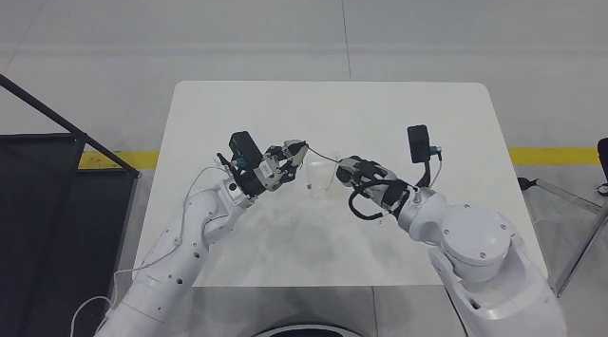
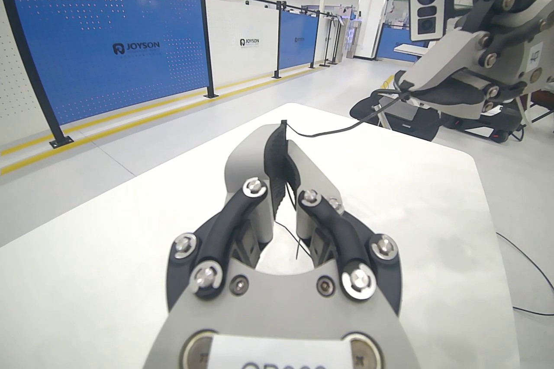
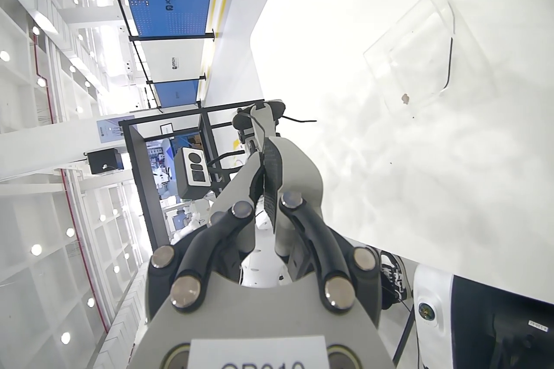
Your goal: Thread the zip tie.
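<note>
A thin black zip tie point(image 1: 323, 155) spans the gap between my two grippers above the middle of the white table point(image 1: 427, 119). My left gripper point(image 1: 296, 152) is shut on one end; in the left wrist view the tie's head sticks out at its fingertips point(image 2: 281, 133) and the strap point(image 2: 329, 132) curves away to my right gripper point(image 2: 404, 87). A short tail hangs down between the left fingers. My right gripper point(image 1: 344, 170) is shut on the other end point(image 3: 265, 145). Just beyond it, the left gripper point(image 3: 255, 117) holds the strap point(image 3: 303, 121).
A clear plastic tray point(image 1: 321, 177) lies on the table under the two grippers. It point(image 3: 402, 59) holds another black zip tie point(image 3: 450, 63). The table edges are well away on all sides. A black-framed fence stands on the floor to the left.
</note>
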Robot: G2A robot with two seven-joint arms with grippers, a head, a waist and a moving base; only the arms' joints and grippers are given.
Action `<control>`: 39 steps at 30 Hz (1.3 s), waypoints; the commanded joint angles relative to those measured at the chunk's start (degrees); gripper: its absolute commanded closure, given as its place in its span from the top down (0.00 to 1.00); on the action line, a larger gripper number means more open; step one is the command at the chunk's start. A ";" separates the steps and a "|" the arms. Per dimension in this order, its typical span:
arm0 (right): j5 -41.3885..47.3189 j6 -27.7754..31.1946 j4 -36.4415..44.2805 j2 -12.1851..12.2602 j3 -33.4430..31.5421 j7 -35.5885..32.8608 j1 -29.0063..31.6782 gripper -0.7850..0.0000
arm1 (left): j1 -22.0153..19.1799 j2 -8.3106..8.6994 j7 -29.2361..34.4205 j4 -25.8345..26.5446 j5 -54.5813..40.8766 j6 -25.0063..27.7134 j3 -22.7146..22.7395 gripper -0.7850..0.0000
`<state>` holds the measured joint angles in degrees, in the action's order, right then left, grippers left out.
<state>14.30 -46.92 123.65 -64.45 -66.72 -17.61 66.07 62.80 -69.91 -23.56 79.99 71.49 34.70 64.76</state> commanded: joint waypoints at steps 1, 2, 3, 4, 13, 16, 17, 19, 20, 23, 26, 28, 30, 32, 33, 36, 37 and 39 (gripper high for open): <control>0.25 0.76 -0.07 -0.03 -0.22 -0.01 0.28 0.00 | 0.10 -0.01 0.12 0.08 -0.05 -0.18 0.00 0.00; 0.33 1.16 -0.02 -0.05 -0.30 -0.01 0.38 0.00 | 0.40 -0.02 0.59 0.58 -0.12 -0.67 0.01 0.00; 0.47 1.63 -0.01 -0.07 -0.39 0.00 0.52 0.00 | 0.63 -0.01 0.94 1.00 -0.24 -0.91 0.07 0.00; 0.54 1.97 -0.03 -0.09 -0.47 0.07 0.67 0.00 | 0.79 -0.01 1.20 1.29 -0.33 -1.00 0.15 0.00; 1.88 5.73 0.26 -0.28 -1.54 0.59 2.33 0.00 | 1.23 0.03 2.01 1.98 -0.32 -0.81 0.51 0.00; 2.10 6.96 0.37 -0.31 -1.88 0.61 2.93 0.00 | 1.20 -0.01 2.09 1.98 -0.21 -0.77 0.41 0.00; 2.11 7.33 0.42 -0.31 -1.97 0.54 3.11 0.00 | 1.18 -0.03 2.09 1.95 -0.21 -0.76 0.38 0.00; 2.04 8.21 0.46 -0.31 -2.17 0.41 3.48 0.00 | 1.13 -0.06 2.25 1.88 -0.16 -0.82 0.29 0.00; 2.13 8.75 0.52 -0.33 -2.29 0.40 3.66 0.00 | 1.11 -0.08 2.29 1.86 -0.12 -0.86 0.24 0.00; 2.04 10.33 0.50 -0.36 -2.51 0.54 4.19 0.00 | 1.03 -0.12 2.36 1.81 0.05 -0.81 0.11 0.00; 1.96 11.14 0.48 -0.40 -2.62 0.47 4.53 0.00 | 0.99 -0.15 2.39 1.76 0.19 -0.80 0.09 0.00; 1.88 11.54 0.43 -0.43 -2.65 0.51 4.70 0.00 | 0.98 -0.16 2.39 1.72 0.23 -0.66 0.07 0.00; 1.91 11.80 0.42 -0.48 -2.65 0.69 4.85 0.00 | 0.97 -0.17 2.37 1.69 0.28 -0.62 0.09 0.00; 1.77 12.01 0.45 -0.52 -2.59 0.64 4.93 0.00 | 1.03 -0.19 2.21 1.65 0.16 -0.83 0.17 0.00; 1.67 12.04 0.46 -0.53 -2.54 0.62 5.03 0.00 | 1.09 -0.21 2.17 1.62 -0.01 -0.90 0.21 0.00; 1.32 11.88 0.64 -0.55 -2.46 0.56 5.23 0.00 | 1.17 -0.24 2.12 1.67 -0.25 -1.04 0.28 0.00; 1.18 11.83 0.67 -0.56 -2.46 0.52 5.26 0.00 | 1.20 -0.25 2.09 1.69 -0.30 -1.16 0.32 0.00; 1.13 11.74 0.68 -0.58 -2.47 0.44 5.33 0.00 | 1.23 -0.27 2.12 1.74 -0.33 -1.21 0.33 0.00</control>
<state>15.43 -35.12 124.35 -65.02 -69.18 -17.12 71.37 64.02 -70.17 -21.46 81.71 71.16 33.52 65.09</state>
